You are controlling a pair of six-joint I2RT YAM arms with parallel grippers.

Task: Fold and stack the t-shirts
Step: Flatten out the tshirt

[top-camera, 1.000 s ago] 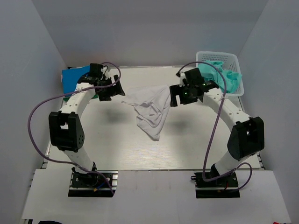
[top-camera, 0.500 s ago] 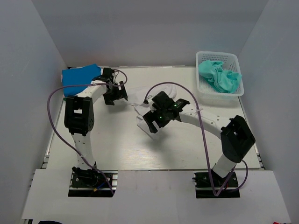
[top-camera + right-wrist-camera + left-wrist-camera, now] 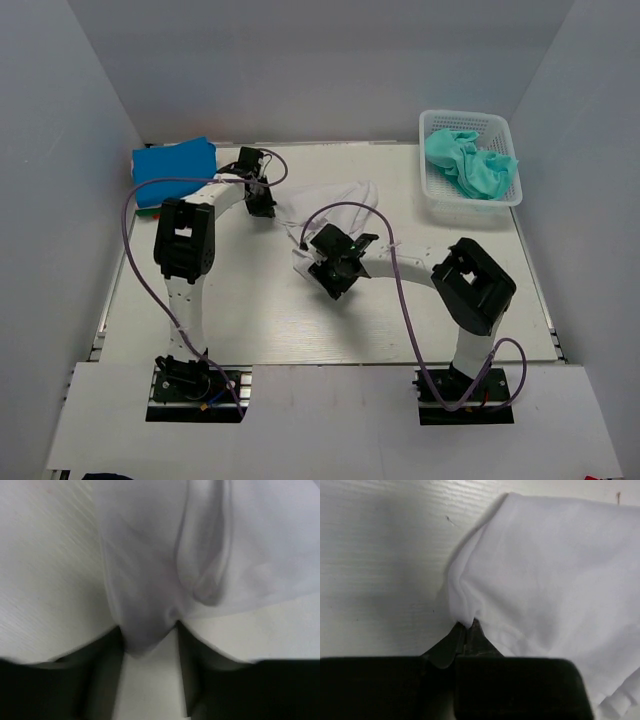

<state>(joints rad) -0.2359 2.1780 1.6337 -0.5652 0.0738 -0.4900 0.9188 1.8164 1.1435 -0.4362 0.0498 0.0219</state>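
Note:
A crumpled white t-shirt point(image 3: 342, 198) lies in the middle of the table. My left gripper point(image 3: 268, 203) is at its left edge. In the left wrist view this gripper point(image 3: 468, 626) is shut on a pinched fold of the white t-shirt point(image 3: 545, 570). My right gripper point(image 3: 322, 266) is low over the shirt's near corner. In the right wrist view its jaws point(image 3: 149, 632) stand apart, with a hanging tip of the white t-shirt point(image 3: 150, 555) between them; that view is blurred. A folded bright blue t-shirt point(image 3: 172, 164) lies at the back left.
A white lattice basket point(image 3: 436, 198) at the back right holds a bunched teal t-shirt point(image 3: 470, 165). Purple cables loop off both arms over the table. Grey walls close in the left, right and back sides.
Both arms swung in to the white t-shirt. The left gripper went from open to shut on its left edge. The right gripper dropped to the near corner and its jaws narrowed.

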